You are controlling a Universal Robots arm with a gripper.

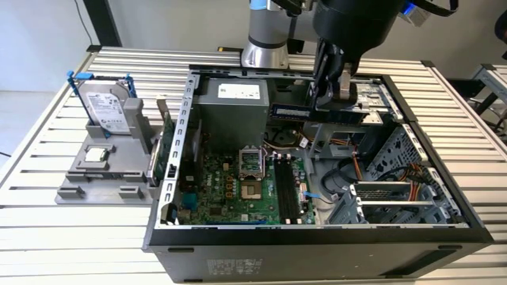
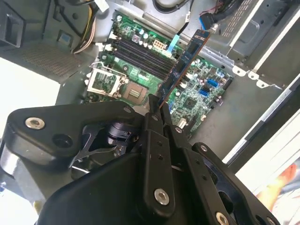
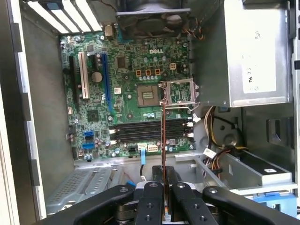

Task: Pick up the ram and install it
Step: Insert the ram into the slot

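The gripper (image 1: 331,100) is clamped shut on the ram (image 1: 295,111), holding it level in the air above the motherboard (image 1: 225,184) inside the open computer case (image 1: 317,244).

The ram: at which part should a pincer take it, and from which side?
Pinch its two flat faces near the upper long edge, coming from above, as the pincer holds it now. The ram is thin and stands on edge, so this leaves the lower edge free toward the black slots.
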